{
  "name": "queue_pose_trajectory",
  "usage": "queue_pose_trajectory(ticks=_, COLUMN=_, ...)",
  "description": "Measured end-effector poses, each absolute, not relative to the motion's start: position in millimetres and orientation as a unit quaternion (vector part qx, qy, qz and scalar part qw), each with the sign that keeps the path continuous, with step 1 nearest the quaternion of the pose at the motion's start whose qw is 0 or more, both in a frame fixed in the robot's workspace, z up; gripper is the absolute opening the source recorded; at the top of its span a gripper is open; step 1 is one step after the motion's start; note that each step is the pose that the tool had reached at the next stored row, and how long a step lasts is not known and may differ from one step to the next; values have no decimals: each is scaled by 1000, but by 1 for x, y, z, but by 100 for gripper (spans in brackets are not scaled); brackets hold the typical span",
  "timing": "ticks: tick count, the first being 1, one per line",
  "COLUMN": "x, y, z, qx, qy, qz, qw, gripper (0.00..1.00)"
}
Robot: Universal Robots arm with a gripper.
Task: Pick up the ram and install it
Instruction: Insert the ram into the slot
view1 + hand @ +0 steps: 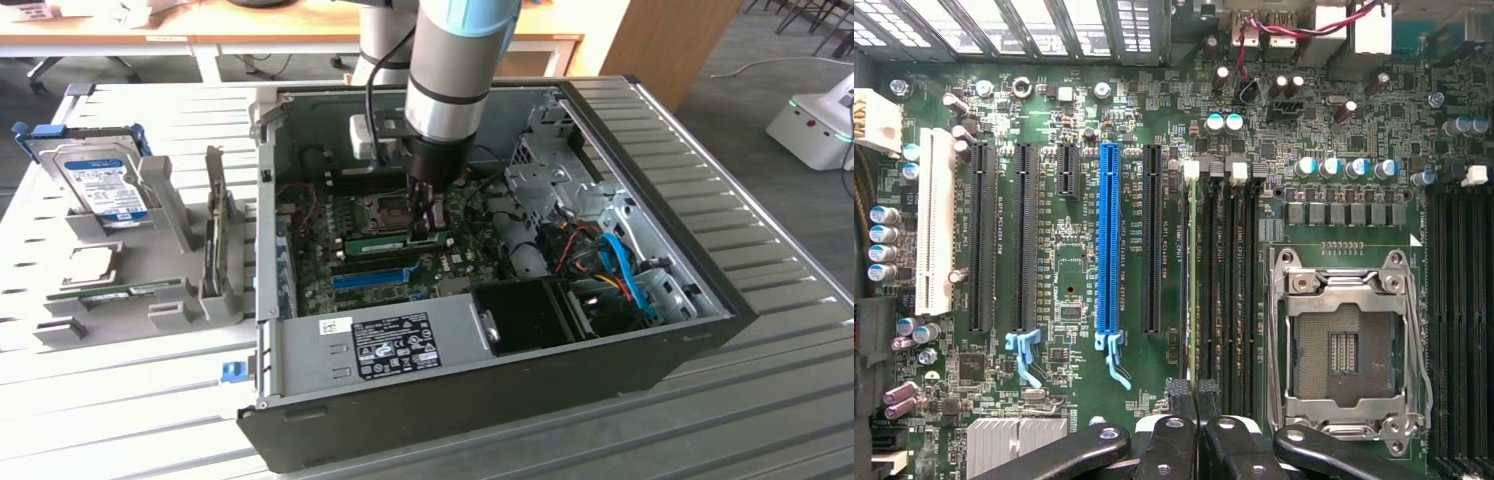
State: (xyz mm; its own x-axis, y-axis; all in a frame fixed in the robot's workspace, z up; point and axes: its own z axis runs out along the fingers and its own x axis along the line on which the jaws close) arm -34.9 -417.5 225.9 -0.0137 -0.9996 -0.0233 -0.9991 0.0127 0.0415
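Wrist view: the ram (1195,280) stands edge-on over the black memory slot nearest the expansion slots. It shows as a thin green line running away from the pincer (1197,412), which is clenched on its top edge — a hold that keeps the stick upright and in line with the slot. Whether it is fully seated I cannot tell. The neighbouring memory slots (1239,280) lie bare between it and the open CPU socket (1349,345). In the exterior view the arm reaches straight down into the computer case (534,395) at mid-frame. Well apart, at the exterior view's left, a second green stick (127,292) rests in a grey holder (174,312) on the tabletop (747,420).
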Motion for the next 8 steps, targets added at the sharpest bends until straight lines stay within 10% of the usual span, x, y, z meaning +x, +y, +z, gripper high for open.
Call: queue_pose_trajectory(ticks=8, x=-35, y=-418, z=225, qx=702, qy=-712, qz=-23, qw=6, gripper=11)
